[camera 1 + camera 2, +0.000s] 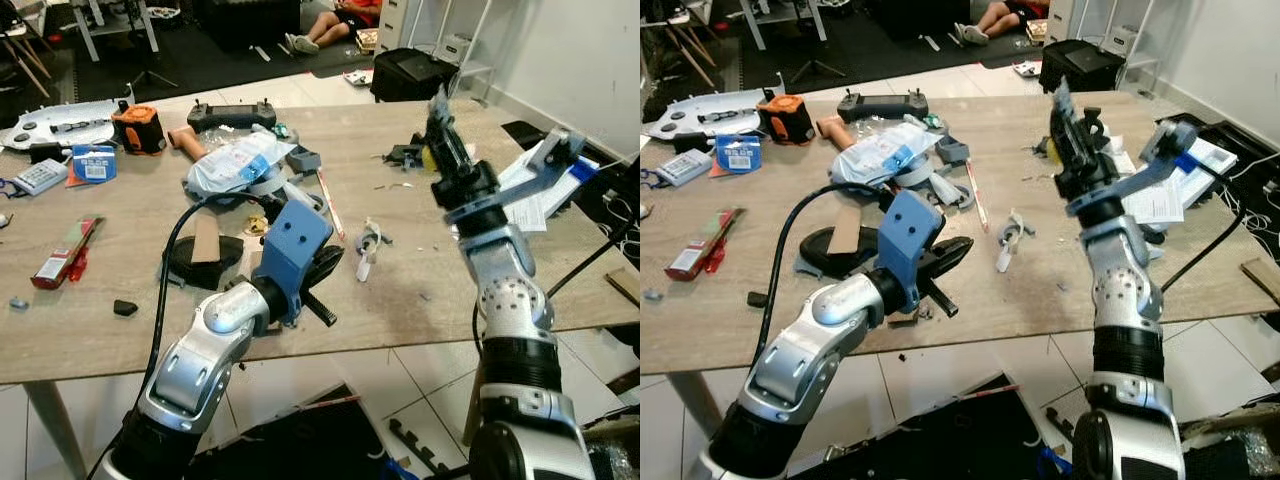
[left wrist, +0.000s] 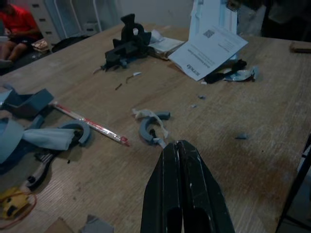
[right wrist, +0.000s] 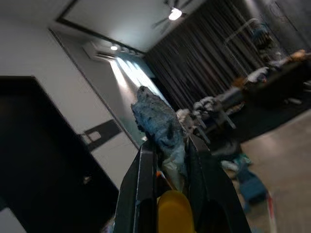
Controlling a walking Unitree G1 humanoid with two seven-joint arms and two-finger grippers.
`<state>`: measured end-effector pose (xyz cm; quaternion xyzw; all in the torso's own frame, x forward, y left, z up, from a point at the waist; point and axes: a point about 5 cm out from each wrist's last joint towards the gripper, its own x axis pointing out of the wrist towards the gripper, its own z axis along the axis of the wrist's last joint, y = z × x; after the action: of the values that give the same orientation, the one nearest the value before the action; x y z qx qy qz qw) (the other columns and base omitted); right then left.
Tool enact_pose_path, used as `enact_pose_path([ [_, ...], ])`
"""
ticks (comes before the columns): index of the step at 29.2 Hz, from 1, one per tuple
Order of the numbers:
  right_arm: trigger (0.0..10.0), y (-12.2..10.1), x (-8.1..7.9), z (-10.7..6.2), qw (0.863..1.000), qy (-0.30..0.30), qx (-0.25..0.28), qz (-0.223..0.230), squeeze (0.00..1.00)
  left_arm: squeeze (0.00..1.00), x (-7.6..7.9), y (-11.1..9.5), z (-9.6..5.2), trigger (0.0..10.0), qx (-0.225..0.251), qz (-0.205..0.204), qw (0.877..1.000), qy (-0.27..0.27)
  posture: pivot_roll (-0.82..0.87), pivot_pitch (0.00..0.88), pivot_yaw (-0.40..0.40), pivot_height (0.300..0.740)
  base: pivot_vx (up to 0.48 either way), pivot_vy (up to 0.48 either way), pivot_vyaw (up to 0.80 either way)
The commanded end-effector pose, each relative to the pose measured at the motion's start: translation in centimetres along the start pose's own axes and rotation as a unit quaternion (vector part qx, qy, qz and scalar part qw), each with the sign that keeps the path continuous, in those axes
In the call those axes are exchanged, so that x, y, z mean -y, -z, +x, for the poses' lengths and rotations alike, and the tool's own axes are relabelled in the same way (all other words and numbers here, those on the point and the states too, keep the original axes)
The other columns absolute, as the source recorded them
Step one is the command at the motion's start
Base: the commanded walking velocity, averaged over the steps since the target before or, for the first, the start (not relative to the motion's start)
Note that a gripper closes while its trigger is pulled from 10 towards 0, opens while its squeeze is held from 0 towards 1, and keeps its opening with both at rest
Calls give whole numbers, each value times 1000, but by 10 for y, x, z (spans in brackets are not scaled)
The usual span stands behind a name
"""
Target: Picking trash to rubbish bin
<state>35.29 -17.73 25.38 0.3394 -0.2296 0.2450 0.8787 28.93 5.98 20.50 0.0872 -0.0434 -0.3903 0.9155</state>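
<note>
Aloft, right pincer [image 3: 167,165] pinching what looks like crumpled grey trash [image 3: 158,124] | left pincer [image 2: 182,160] pressed together, empty.

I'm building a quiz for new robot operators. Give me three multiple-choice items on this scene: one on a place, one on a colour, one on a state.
1. Where does the orange tape measure lie?
A. far left part of the table
B. on the floor
C. by the papers

2. What colour is the bracket on the left arm's wrist?
A. red
B. blue
C. green

3. What is the right claw doing?
A. hanging open
B. lying flat on the table
C. clamped on a crumpled scrap, raised

Answers:
1 A: the tape measure sits on the table near its far left edge.
2 B: the bracket is blue.
3 C: the right claw pinches the grey-blue scrap.
</note>
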Motion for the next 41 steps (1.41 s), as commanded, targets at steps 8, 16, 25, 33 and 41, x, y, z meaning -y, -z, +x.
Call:
enact_pose_path([
  [8,10000,15,6,-19,967,85,-76,-230,0,0,-31,7,-4,10000,-10,-20,989,-147,153,52,34,740,0,0,0],
  [16,10000,28,-6,-31,953,92,-93,-274,0,0,-38,9,-12,10000,-14,1,983,-184,157,52,22,740,0,0,-800],
  [25,10000,30,0,-36,937,118,-109,-311,0,0,-33,11,-10,10000,-18,-10,986,-168,155,58,26,740,0,0,-800],
  [33,10000,31,5,-43,926,149,-126,-322,0,0,-32,11,-9,10000,-16,-12,985,-172,154,68,17,740,0,0,-800],
  [41,10000,32,6,-42,923,152,-134,-327,0,0,-32,13,-11,10000,-21,-12,984,-175,156,72,14,740,0,0,-800],
])
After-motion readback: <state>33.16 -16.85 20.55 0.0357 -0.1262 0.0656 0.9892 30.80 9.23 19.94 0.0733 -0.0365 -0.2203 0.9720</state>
